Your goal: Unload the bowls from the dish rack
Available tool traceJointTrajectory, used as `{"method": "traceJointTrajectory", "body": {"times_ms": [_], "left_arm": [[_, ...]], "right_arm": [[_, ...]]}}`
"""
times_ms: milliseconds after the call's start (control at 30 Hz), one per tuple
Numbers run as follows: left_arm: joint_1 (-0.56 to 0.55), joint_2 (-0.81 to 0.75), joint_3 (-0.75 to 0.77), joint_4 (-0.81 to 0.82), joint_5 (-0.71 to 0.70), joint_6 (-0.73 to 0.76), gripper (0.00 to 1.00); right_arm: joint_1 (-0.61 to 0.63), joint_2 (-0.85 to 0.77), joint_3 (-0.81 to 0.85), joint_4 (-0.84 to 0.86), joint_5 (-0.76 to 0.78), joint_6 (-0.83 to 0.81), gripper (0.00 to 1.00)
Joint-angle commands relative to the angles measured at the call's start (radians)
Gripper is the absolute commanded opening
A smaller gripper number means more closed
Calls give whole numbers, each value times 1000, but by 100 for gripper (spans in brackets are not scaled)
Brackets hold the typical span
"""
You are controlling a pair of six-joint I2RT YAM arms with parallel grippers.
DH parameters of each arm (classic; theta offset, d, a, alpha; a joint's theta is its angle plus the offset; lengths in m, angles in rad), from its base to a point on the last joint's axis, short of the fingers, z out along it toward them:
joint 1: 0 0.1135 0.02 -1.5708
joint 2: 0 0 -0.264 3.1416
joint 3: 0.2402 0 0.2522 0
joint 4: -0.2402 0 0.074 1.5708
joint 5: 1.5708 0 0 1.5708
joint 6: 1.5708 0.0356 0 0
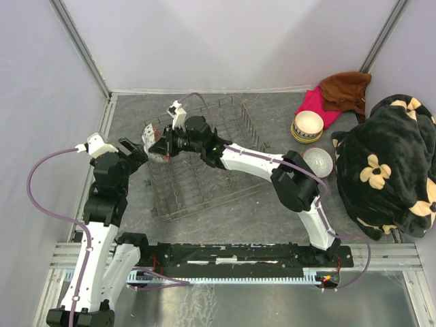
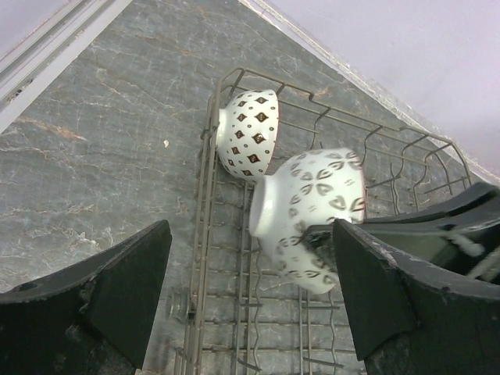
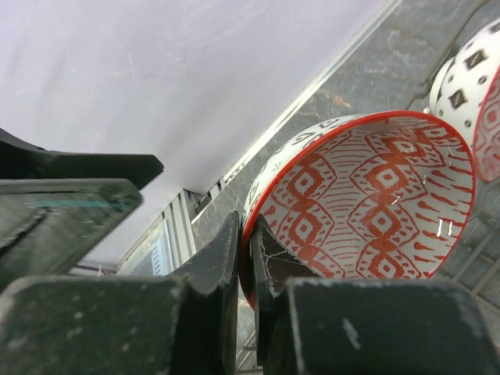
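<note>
The right arm (image 1: 252, 160) reaches from its near-right base, elbow bent at the right, forearm running left over the large grey metal wire dish rack (image 1: 211, 202). The right gripper (image 3: 248, 250) pinches the rim of a small round ceramic bowl with red lattice inside (image 3: 375, 203), tilted over the rack's left side. The left arm (image 1: 102, 204) rises from the near left, wrist bent toward the rack. The left gripper (image 2: 250, 242) hangs spread wide beside that bowl, holding nothing.

Left pincer (image 2: 250, 273) gaping above dish rack (image 2: 234, 328); diamond-dotted bowl (image 2: 248, 134) at 12 o'clock, leaf-patterned bowl (image 2: 312, 195) tilted at centre.
</note>
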Motion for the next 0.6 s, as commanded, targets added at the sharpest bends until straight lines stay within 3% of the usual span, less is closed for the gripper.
{"method": "traceJointTrajectory", "body": {"times_ms": [0, 267, 567], "left_arm": [[0, -19, 27, 4, -25, 7, 90], [-1, -25, 29, -1, -29, 5, 90], [-1, -16, 35, 9, -18, -8, 90]], "right_arm": [[-6, -116, -11, 100, 33, -48, 1], [-7, -241, -82, 40, 105, -123, 1], [-46, -504, -199, -320, 424, -328, 1]]}}
